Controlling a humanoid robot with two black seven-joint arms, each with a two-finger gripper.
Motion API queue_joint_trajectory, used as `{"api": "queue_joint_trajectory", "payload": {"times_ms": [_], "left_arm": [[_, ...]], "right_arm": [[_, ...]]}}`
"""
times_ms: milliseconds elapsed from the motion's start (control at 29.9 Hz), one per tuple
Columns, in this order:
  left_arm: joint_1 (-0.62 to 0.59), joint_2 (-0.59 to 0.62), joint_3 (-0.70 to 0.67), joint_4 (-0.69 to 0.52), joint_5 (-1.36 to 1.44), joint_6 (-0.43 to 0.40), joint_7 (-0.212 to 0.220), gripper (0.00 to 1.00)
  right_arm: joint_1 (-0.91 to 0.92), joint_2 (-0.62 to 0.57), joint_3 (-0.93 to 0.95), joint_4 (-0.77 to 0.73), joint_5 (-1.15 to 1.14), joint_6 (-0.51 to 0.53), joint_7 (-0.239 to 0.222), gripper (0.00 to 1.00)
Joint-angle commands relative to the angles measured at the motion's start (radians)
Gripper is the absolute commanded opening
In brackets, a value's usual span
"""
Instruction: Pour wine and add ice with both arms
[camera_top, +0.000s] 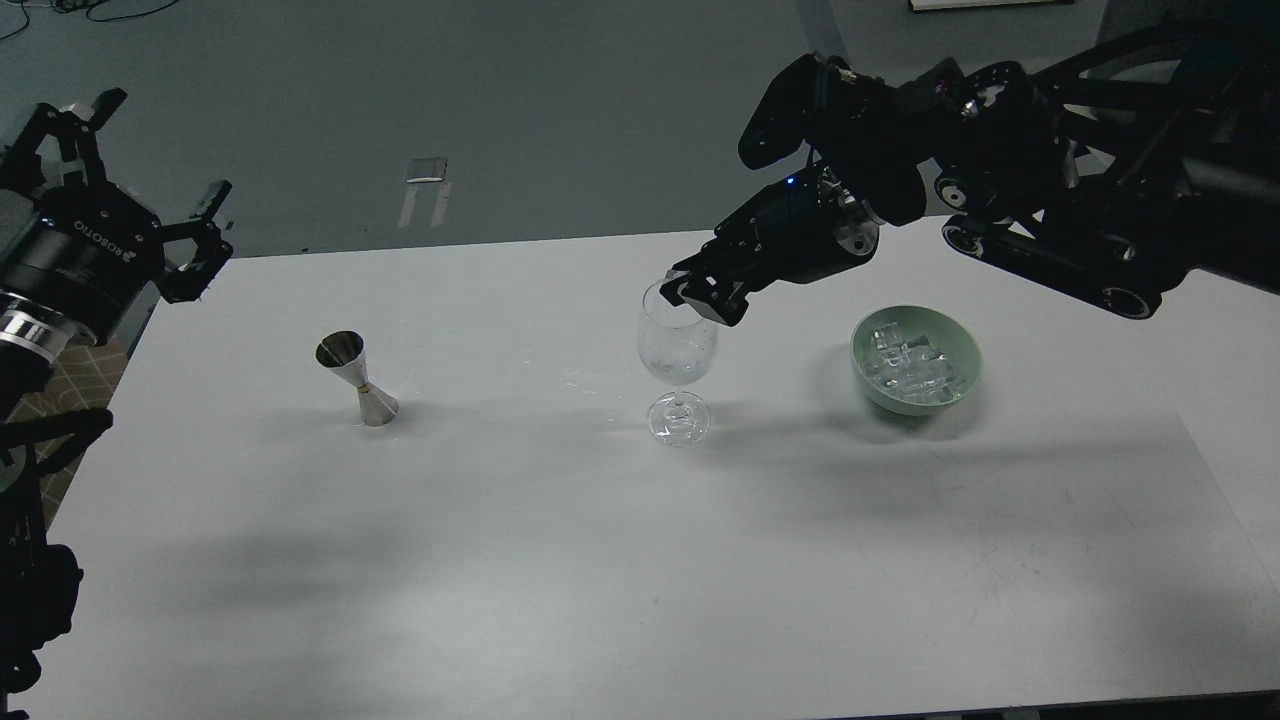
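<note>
Now the right gripper (688, 292) hangs over the wine glass (678, 350) rim, jaws too dark to tell.
Clear glassy ice (908, 364) cubes heap in the green bowl (960, 345) right of the glass; the left gripper (150, 190) hovers, fingers spread, off the white table (560, 560).

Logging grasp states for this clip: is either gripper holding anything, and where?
The left gripper is open and empty. The right gripper sits at the wine glass rim; whether it holds an ice cube cannot be told.
</note>
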Motion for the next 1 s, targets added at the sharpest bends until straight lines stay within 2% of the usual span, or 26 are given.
{"api": "queue_joint_trajectory", "payload": {"times_ms": [0,368,435,468,535,568,602,769,836,903,936,970], "left_arm": [[0.000,0.001,0.000,0.000,0.000,0.001,0.000,0.98],[-0.001,0.002,0.000,0.000,-0.003,0.001,0.000,0.98],[-0.001,0.002,-0.001,0.000,-0.003,-0.001,0.000,0.98],[-0.001,0.004,-0.001,0.001,-0.003,0.001,0.000,0.98],[-0.001,0.006,-0.001,0.001,-0.005,0.001,0.000,0.98],[-0.003,0.007,0.000,0.002,-0.006,0.001,0.000,0.98],[-0.006,0.007,0.002,0.002,-0.006,0.001,0.000,0.98],[-0.021,0.010,0.015,0.006,-0.006,0.004,0.008,0.98],[-0.026,0.009,0.015,0.006,-0.006,0.008,0.009,0.98],[-0.037,0.006,0.018,0.006,-0.006,0.018,0.012,0.98],[-0.037,0.006,0.018,0.006,-0.006,0.018,0.012,0.98],[-0.046,0.004,0.026,0.006,-0.009,0.019,0.011,0.98]], "right_arm": [[-0.002,0.003,-0.002,-0.003,0.000,0.000,0.000,0.36],[-0.001,0.003,0.002,-0.001,0.005,0.000,0.000,0.44],[0.001,0.001,0.023,-0.003,0.006,0.000,0.000,0.54],[-0.001,-0.002,0.052,-0.006,0.008,0.000,0.000,0.65],[-0.004,-0.005,0.083,-0.017,0.009,0.000,0.000,0.76],[-0.007,-0.006,0.115,-0.037,0.020,0.000,0.000,0.93],[-0.014,-0.007,0.144,-0.067,0.050,0.000,0.000,1.00],[-0.024,-0.008,0.202,-0.168,0.207,0.000,0.000,1.00],[-0.027,-0.010,0.218,-0.210,0.264,-0.054,0.000,1.00],[-0.053,-0.008,0.241,-0.256,0.342,-0.193,0.000,1.00],[-0.053,-0.008,0.241,-0.256,0.342,-0.194,0.000,1.00],[-0.065,-0.007,0.259,-0.274,0.379,-0.275,0.000,1.00]]}}
